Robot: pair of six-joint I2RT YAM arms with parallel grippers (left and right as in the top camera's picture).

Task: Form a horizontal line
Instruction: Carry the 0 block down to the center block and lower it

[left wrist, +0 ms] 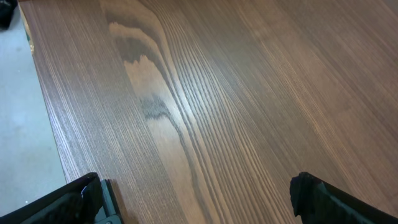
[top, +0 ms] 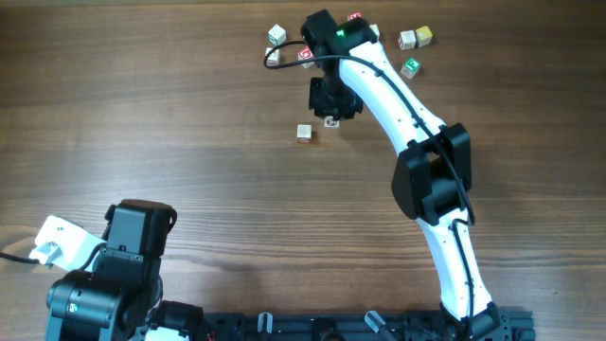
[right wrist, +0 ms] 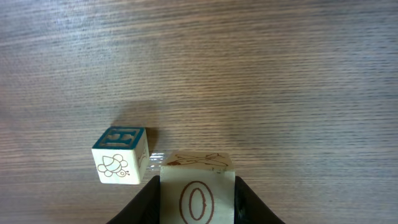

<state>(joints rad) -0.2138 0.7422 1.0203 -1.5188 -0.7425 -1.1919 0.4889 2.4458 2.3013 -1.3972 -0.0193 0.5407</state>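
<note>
left gripper [left wrist: 196,199] jaws wide apart over table [left wrist: 186,93], holding nothing | horizontal line [top: 303,134]: two cubes only, long axis roughly left-right overhead, slightly skewed | H cube [right wrist: 120,154] lies free; right gripper [right wrist: 198,210] clamps O cube [right wrist: 198,186] just right of it | letters legible only from right wrist; scattered cubes [top: 415,38] beyond H cube, only overhead

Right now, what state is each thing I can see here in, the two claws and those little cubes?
Left gripper: open, empty.
Right gripper: shut on the O cube.
O cube: held between the fingers.
Blue-topped cube: free on the table, just apart from the O cube.
Scattered cubes: lying loose, not lined up.
</note>
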